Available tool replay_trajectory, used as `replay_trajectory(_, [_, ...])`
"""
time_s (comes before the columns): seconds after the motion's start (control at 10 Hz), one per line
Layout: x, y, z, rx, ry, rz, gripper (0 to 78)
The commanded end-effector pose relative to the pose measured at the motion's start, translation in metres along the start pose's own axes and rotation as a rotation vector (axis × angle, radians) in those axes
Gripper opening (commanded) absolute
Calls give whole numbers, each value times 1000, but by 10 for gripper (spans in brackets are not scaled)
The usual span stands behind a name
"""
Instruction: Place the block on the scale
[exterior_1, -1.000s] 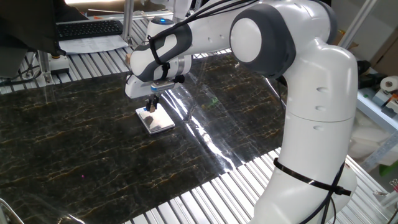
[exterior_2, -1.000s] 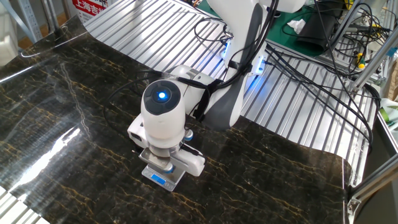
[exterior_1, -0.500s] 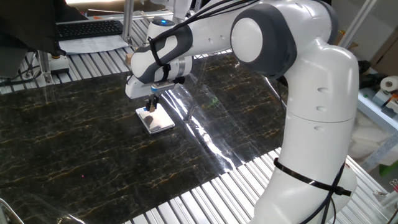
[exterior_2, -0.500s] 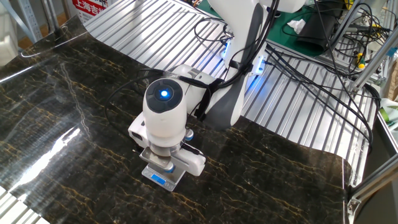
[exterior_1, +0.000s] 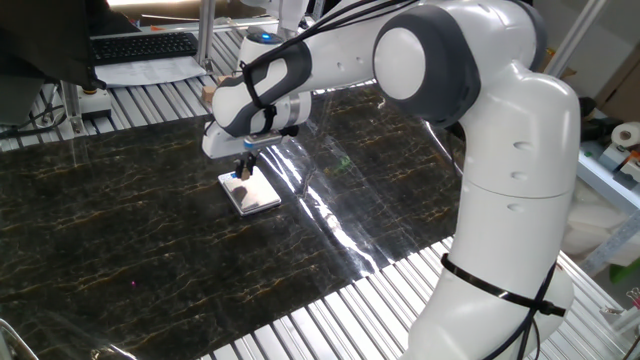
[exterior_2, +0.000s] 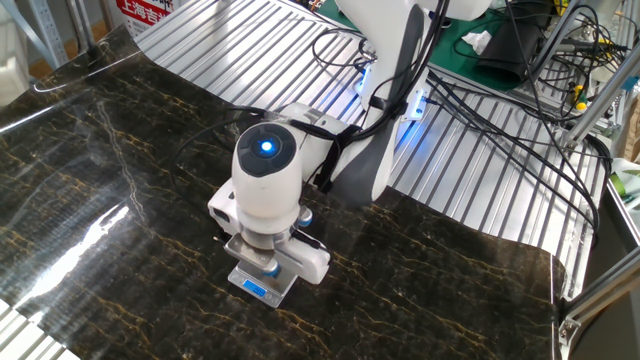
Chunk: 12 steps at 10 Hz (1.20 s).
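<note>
Hand (exterior_1: 243, 171) above dark marbled tabletop (exterior_1: 120, 230)

Dark marbled tabletop (exterior_1: 120, 230), ribbed metal surround (exterior_2: 250, 50), keyboard (exterior_1: 145, 45) behind

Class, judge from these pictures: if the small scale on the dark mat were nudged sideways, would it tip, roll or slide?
The scale lies flat and low, so it would probably slide, not tip or roll. The mat looks glossy, so it likely offers little grip.

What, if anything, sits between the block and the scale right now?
Nothing visible. The gripper is directly over the scale, fingertips near its plate. The block itself is too small to make out; the other view's wrist hides it.
</note>
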<state>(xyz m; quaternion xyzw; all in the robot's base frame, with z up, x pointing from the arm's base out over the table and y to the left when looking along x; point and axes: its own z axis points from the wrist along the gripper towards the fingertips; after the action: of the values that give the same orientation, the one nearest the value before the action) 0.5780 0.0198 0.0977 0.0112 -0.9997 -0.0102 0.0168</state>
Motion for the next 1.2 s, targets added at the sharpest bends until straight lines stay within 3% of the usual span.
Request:
replay_trajectory(0.1, [9,-8,-7,-4,-2,-32,11])
replay_trajectory(0.4, [8,-6,-5,-22,-47,-54,11])
replay_trajectory(0.7, [18,-12,1,-17,-41,-74,11])
replay_trajectory(1.0, [19,-12,5,-9,-44,-53,11])
replay_trajectory(1.2, [16,-10,7,-2,-71,-35,11])
